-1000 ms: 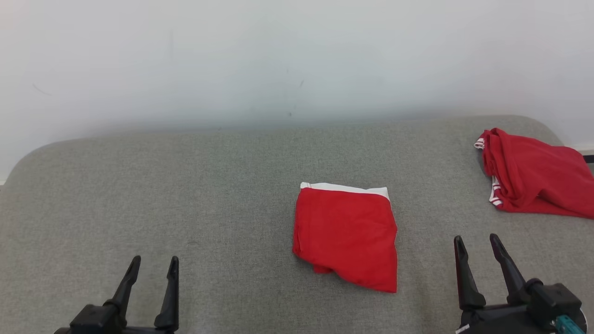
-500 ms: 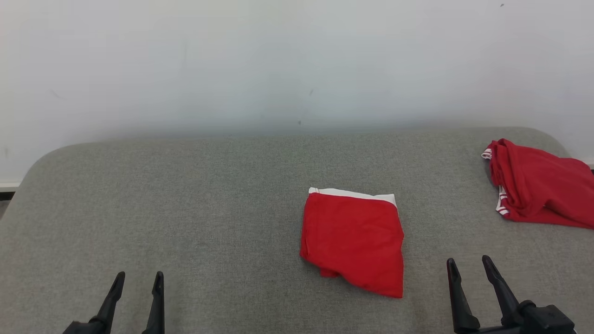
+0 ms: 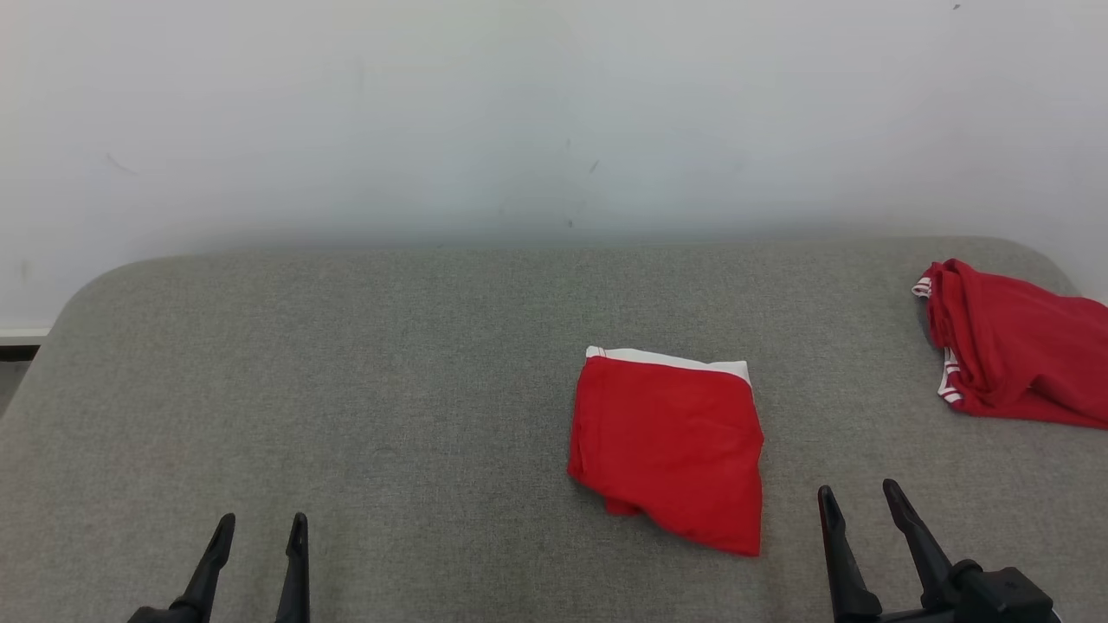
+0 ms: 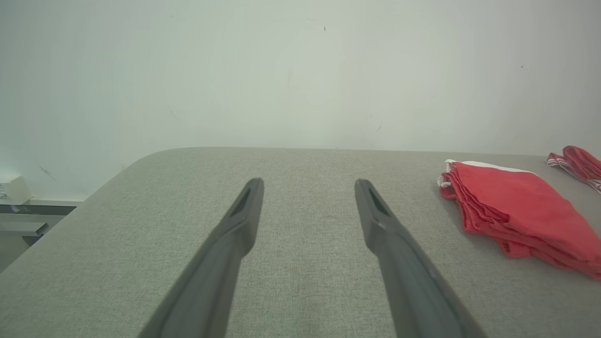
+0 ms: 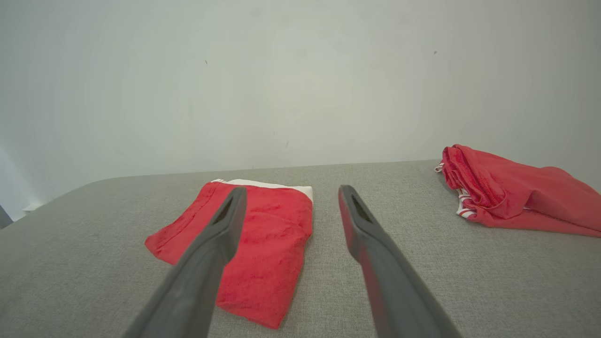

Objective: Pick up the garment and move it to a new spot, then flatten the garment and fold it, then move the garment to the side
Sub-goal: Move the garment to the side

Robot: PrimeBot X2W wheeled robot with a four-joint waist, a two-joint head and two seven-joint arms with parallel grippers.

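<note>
A red garment (image 3: 671, 446) with a white band along its far edge lies folded into a rough square on the grey padded table (image 3: 389, 363), right of centre. It also appears in the left wrist view (image 4: 516, 211) and the right wrist view (image 5: 277, 234). My left gripper (image 3: 263, 519) hovers open at the lower left, well apart from the garment, its fingers (image 4: 244, 211) over bare cloth. My right gripper (image 3: 857, 487) is open at the lower right, just right of the garment's near corner. Nothing sits between its fingers (image 5: 357, 220).
A second red garment (image 3: 1013, 355) with red-and-white striped trim lies crumpled at the table's far right edge (image 5: 512, 192). A white wall rises behind the table. The table's left half is bare grey cloth with a rounded corner (image 3: 95, 285).
The head camera has shifted, so the whole picture slid a little right and down. Both grippers sit lower in the view, drawn back toward the near edge. The garments have not moved on the table.
</note>
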